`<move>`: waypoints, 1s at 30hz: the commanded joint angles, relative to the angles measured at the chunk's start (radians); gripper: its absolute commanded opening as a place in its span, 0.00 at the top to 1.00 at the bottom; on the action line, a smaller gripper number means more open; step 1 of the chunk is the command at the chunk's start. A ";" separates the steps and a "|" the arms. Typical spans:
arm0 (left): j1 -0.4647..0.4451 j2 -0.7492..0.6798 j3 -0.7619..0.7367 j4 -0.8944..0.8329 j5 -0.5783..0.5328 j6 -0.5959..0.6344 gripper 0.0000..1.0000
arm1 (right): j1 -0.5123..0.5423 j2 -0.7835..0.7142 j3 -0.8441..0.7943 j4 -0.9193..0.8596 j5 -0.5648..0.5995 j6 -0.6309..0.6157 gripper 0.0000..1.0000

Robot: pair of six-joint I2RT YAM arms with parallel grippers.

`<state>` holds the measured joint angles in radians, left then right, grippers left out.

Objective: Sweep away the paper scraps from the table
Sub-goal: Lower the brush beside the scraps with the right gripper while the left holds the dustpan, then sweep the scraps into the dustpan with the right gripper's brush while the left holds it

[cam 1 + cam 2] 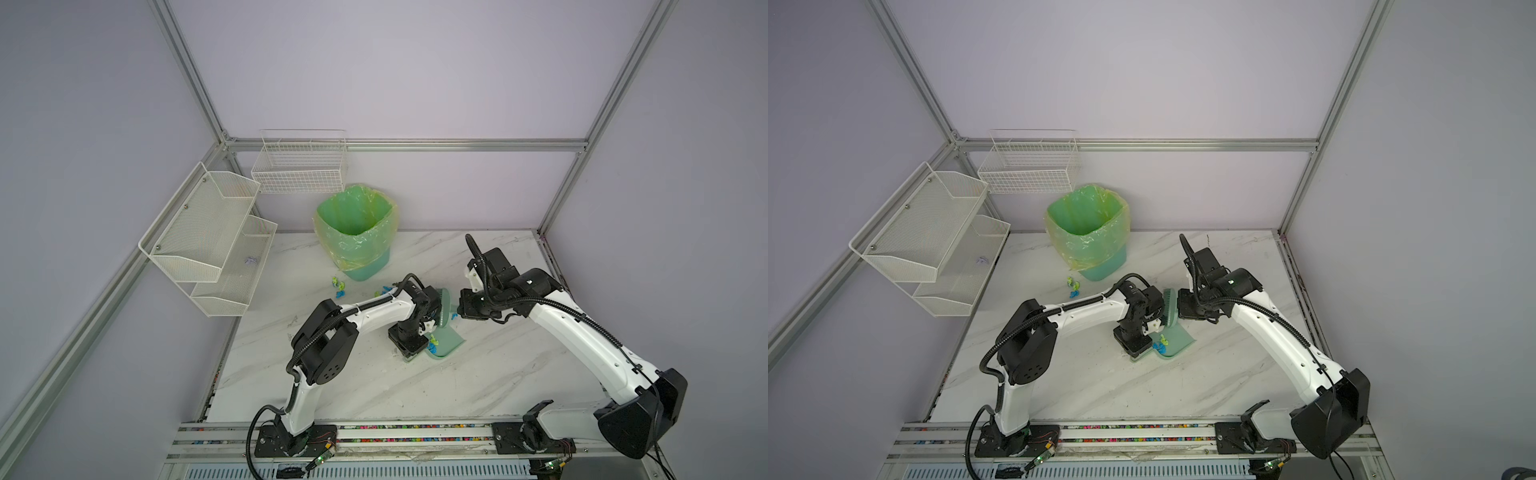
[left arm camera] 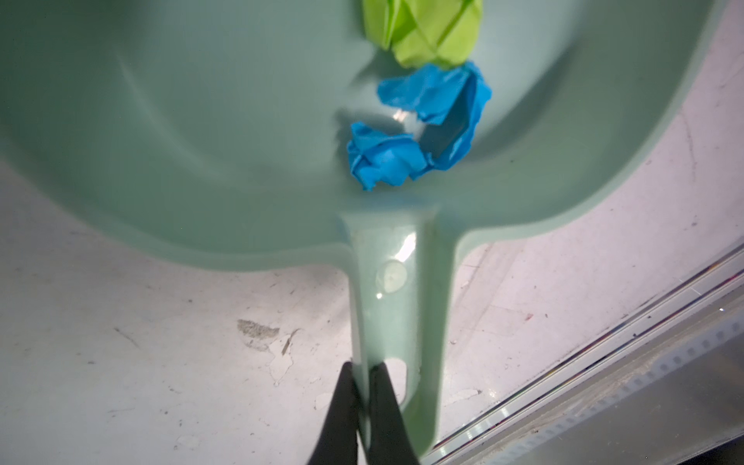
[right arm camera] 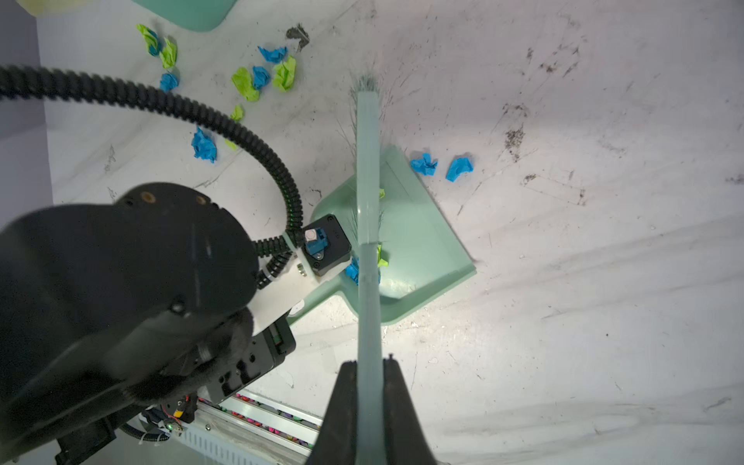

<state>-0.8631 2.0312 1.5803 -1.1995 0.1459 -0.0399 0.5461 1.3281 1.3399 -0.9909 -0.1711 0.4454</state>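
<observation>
Only partly done. At the left, near the green bin, many paper scraps loose on the table — not swept up yet. Next, the left gripper, pinched shut on the handle of the dustpan, down on the table. Inside the dustpan, a few bits already caught. Over it, the brush, squeezed tight in the right gripper. Just past the dustpan's open edge, two more blue bits on the table — waiting. All tiny crumpled wads, bright blue and lime green, likely light and easy to push.
</observation>
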 commanded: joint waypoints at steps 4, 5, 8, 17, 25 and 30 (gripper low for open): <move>0.007 0.005 0.056 -0.022 0.004 0.016 1.00 | 0.000 -0.016 0.086 -0.043 0.125 0.035 1.00; 0.008 0.006 0.054 -0.023 0.004 0.014 1.00 | -0.002 -0.013 0.095 -0.045 0.147 0.034 1.00; 0.012 -0.006 0.043 -0.017 0.006 0.012 1.00 | -0.005 0.005 0.119 -0.047 0.195 0.023 1.00; 0.030 -0.025 0.035 -0.016 0.001 0.008 1.00 | -0.039 0.120 0.184 -0.060 0.347 -0.068 1.00; 0.040 -0.025 0.035 -0.016 0.007 0.005 1.00 | -0.040 0.211 0.165 -0.044 0.362 -0.135 1.00; 0.046 -0.021 0.038 -0.018 0.013 0.006 1.00 | -0.041 0.225 0.138 -0.017 0.288 -0.138 1.00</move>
<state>-0.8288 2.0312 1.5803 -1.1995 0.1539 -0.0406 0.5083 1.5593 1.4940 -1.0187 0.1482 0.3248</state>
